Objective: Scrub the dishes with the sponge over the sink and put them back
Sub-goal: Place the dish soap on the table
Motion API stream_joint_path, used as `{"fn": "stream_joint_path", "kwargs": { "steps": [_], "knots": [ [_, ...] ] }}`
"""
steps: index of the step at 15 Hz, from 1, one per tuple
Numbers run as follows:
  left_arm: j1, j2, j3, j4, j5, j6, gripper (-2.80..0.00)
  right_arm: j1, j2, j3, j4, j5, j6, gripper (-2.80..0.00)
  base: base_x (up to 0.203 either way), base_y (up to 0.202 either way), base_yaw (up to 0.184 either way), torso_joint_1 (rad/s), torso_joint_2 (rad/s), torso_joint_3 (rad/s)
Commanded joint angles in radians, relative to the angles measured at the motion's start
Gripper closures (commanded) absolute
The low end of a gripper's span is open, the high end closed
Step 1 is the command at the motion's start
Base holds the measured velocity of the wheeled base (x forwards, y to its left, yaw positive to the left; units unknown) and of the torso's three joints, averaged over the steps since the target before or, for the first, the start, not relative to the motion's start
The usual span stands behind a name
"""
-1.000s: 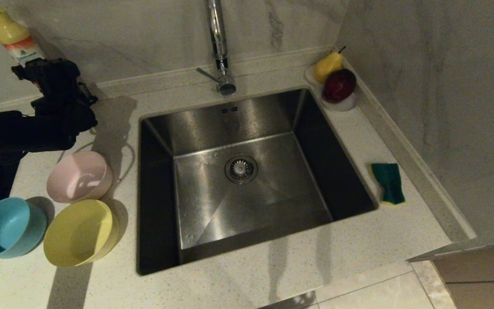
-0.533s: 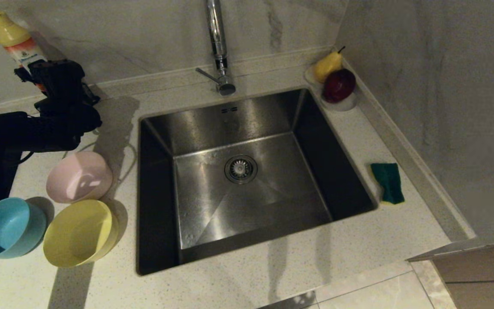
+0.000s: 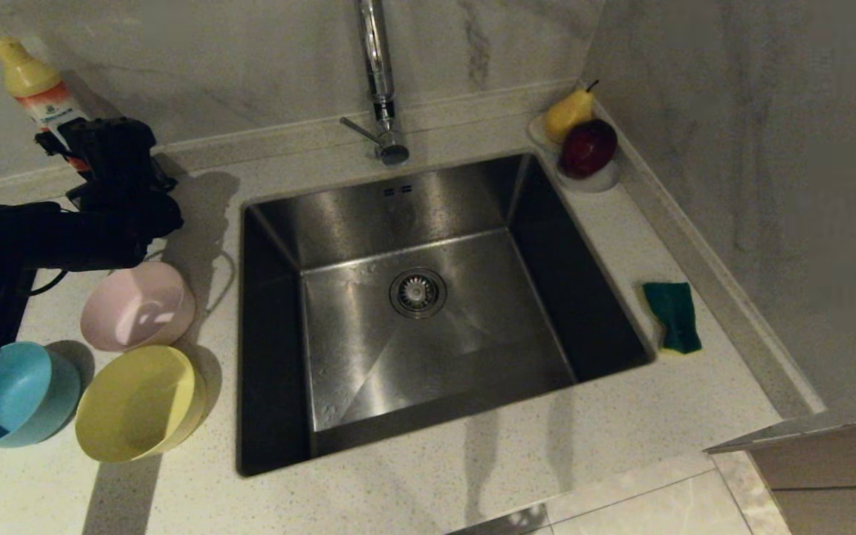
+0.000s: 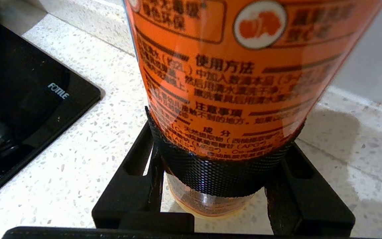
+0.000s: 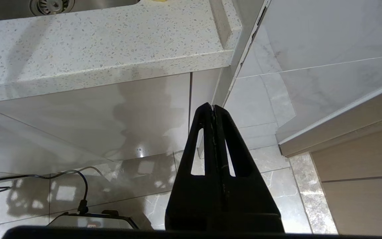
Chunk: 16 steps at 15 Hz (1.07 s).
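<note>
Upright and low now, bottle (image 4: 230,83) clamped in left end effector (image 4: 211,179); carry it level toward sink (image 3: 413,297).

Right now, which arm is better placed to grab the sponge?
Right. The sponge lies right of the sink; the left gripper is shut on the detergent bottle at far left. The right gripper, though parked low, is empty.

Pale speckled counter (image 3: 606,438) here, running to a raised lip against grey-veined marble walls (image 3: 755,148) that meet in the far right corner. A black glass stove top (image 4: 18,109) sits flush at the counter's left end. Below the front edge, glossy pale cabinet fronts (image 5: 88,109), then a shiny marble-tile floor (image 5: 138,186) catching bright reflections, with a black cable (image 5: 45,176) looping across it.
</note>
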Motion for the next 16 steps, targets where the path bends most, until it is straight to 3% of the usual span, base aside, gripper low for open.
{"fn": "stream_joint_path", "kwargs": {
  "steps": [1,8,9,16],
  "knots": [
    [0.000,0.012,-0.002,-0.003,0.004,-0.002,0.00,0.000,-0.001,0.000,0.000,0.000,0.000,0.00,0.000,0.000,0.000,0.000,0.00,0.000],
    [0.000,0.007,0.013,-0.003,0.009,-0.020,0.00,0.000,-0.001,0.000,0.000,0.000,0.000,0.00,0.000,0.000,0.000,0.000,0.00,0.000],
    [0.000,0.007,0.014,-0.002,0.017,-0.029,-2.80,0.000,-0.001,0.000,0.000,0.000,0.000,0.00,0.000,0.000,0.000,0.000,0.00,0.000],
    [0.000,-0.049,0.018,0.000,0.018,-0.034,-2.80,0.000,-0.001,0.000,0.000,0.000,0.000,0.00,0.000,0.000,0.000,0.000,0.00,0.000]
  ]
}}
